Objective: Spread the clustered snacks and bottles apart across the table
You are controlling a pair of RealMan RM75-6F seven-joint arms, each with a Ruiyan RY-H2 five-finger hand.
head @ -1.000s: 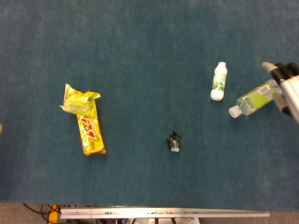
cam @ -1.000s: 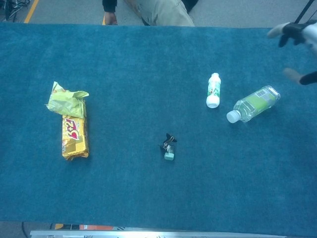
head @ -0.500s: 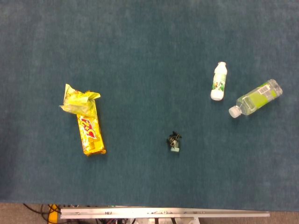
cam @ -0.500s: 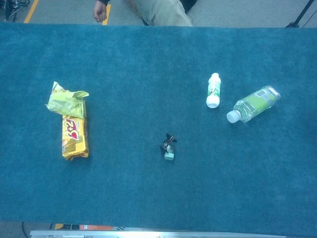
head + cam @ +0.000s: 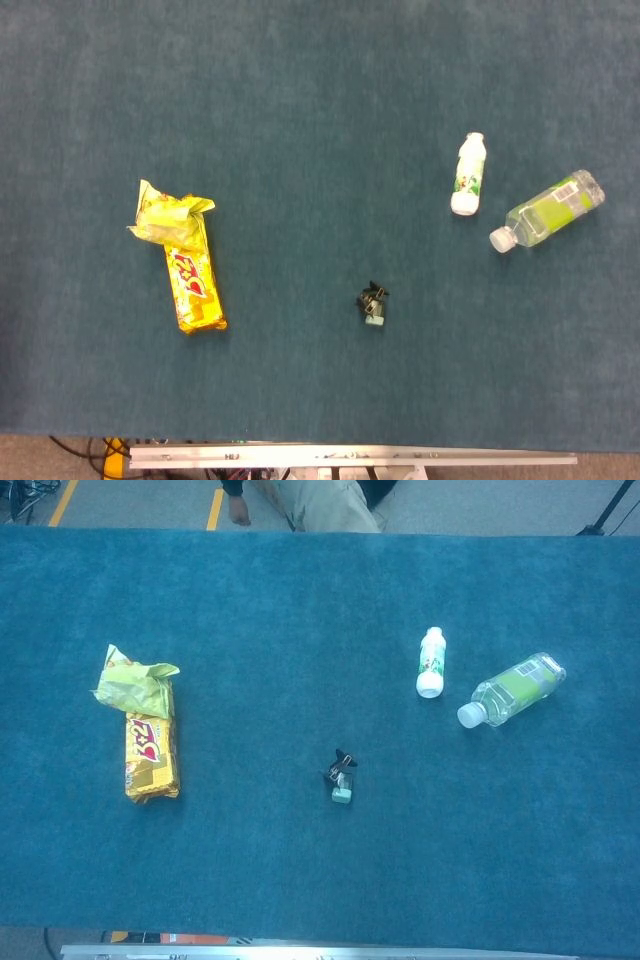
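From the head view, no hand of the robot is visible, so I cannot tell how the fingers are, and nothing can be placed relative to them. On the blue table (image 5: 300,100) the small white bottle (image 5: 467,175) lies near the clear bottle (image 5: 547,210), apart from it. The yellow snack bar (image 5: 195,280) touches the crumpled yellow bag (image 5: 168,215). A little binder clip (image 5: 373,303) lies against a small pale-green object in the middle.

From the chest view it is the same layout; a person (image 5: 320,500) stands behind the table. I judge the spreading nearly done. The next move probably needs a hand to come in and separate the bar from the bag.
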